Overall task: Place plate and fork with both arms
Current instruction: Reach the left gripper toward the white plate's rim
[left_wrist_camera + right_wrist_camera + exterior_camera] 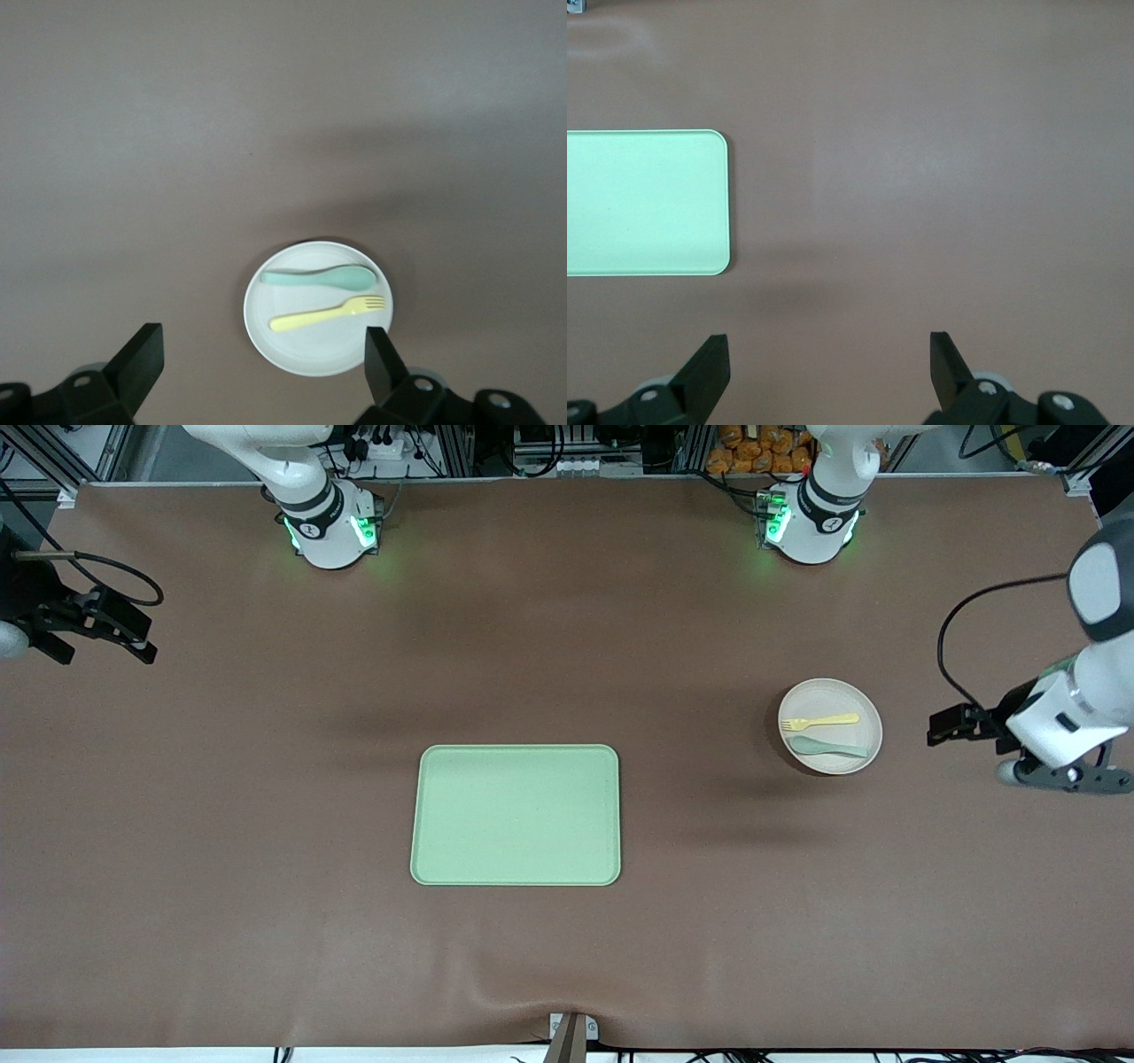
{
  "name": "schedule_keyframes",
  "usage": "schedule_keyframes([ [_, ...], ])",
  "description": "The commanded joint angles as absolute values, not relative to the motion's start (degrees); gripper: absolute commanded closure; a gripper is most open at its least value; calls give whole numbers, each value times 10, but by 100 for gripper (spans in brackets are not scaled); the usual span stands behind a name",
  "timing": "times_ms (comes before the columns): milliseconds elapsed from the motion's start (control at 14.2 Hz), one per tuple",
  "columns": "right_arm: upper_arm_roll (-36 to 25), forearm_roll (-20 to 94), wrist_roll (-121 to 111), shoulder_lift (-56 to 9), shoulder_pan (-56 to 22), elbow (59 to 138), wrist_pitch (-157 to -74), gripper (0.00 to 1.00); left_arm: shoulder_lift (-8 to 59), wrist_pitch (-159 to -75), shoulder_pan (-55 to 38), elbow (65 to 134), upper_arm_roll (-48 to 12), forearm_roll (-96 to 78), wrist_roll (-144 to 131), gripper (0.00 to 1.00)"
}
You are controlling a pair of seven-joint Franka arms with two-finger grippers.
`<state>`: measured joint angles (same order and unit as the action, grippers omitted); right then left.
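I am working in a robotics lab, not a home or a kitchen. My two arms are standing bolted at the edge of a wide surface (221,824) draped in a brown mat, their bases (332,536) glowing green with status lights. Aluminium framing (461,452) and bundled cables (983,629) are running along the edge by the bases, with a power strip (381,447) sitting among them. Only a light-green tray (516,815) and a plate (830,726) holding toy-like plastic cutlery are lying on the surface, staged like test props.
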<state>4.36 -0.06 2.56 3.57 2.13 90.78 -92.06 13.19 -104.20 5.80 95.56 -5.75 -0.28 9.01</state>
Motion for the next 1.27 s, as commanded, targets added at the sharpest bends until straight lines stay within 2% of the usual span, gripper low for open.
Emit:
schedule_keyframes([
  [0, 44, 2, 19, 43, 24, 911, -918, 0, 146, -1090, 55, 988, -60, -4, 122, 0],
  [141, 44, 2, 19, 43, 24, 911, -918, 0, 157, -1120, 54, 1031, -62, -4, 154, 0],
  [282, 44, 2, 19, 43, 25, 911, -918, 0, 170, -1193, 52, 1073, -63, -4, 208, 0],
  [493, 44, 2, 19, 43, 24, 911, -918, 0, 210, -1241, 51, 1086, -63, -4, 297, 0],
  [775, 44, 2, 19, 43, 25, 911, -918, 0, 229, -1323, 48, 1145, -64, -1, 394, 0],
  [1197, 43, 3, 19, 43, 25, 911, -914, 0, 248, -1359, 51, 1158, -65, 34, 559, 6],
])
